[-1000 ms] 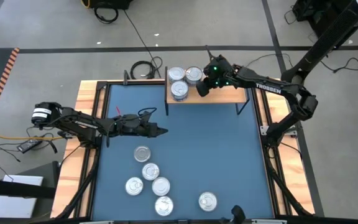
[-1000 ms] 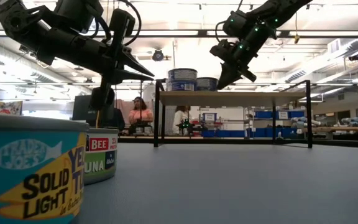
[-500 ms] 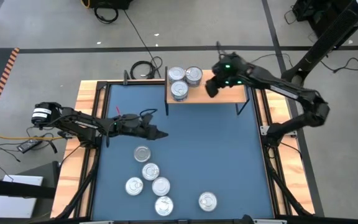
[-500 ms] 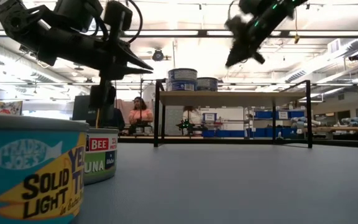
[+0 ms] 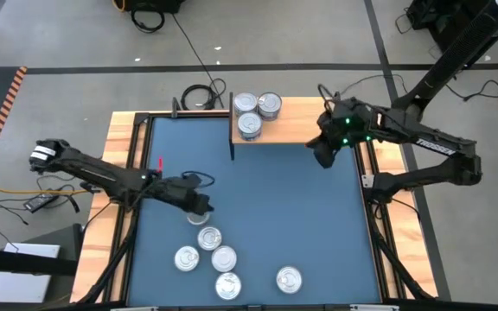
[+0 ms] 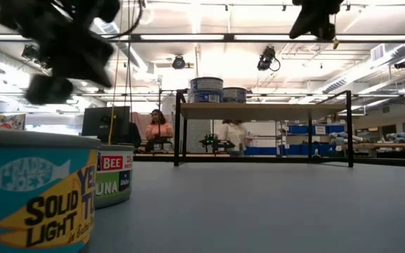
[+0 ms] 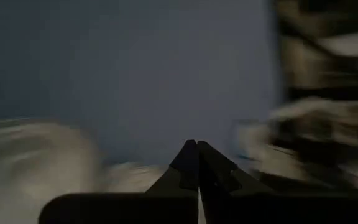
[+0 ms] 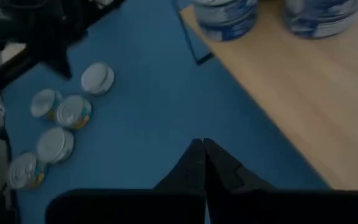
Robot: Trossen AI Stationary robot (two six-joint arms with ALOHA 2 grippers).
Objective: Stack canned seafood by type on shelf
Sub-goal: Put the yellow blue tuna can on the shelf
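On the blue table (image 5: 301,216), our left hand (image 5: 199,206), pressed together, sits over a tin (image 5: 198,216); descending like that could knock the cluster. Right hand (image 5: 325,154), also pressed together, hovers beside the shelf (image 5: 296,130)

Three cans (image 5: 255,113) on shelf (image 5: 294,131); six cans (image 5: 217,258) on table (image 5: 284,207).

An open robotics lab: ceiling strip lights (image 6: 188,37), workbenches (image 6: 315,147), seated person (image 6: 158,128) (far behind the table (image 6: 259,211)).
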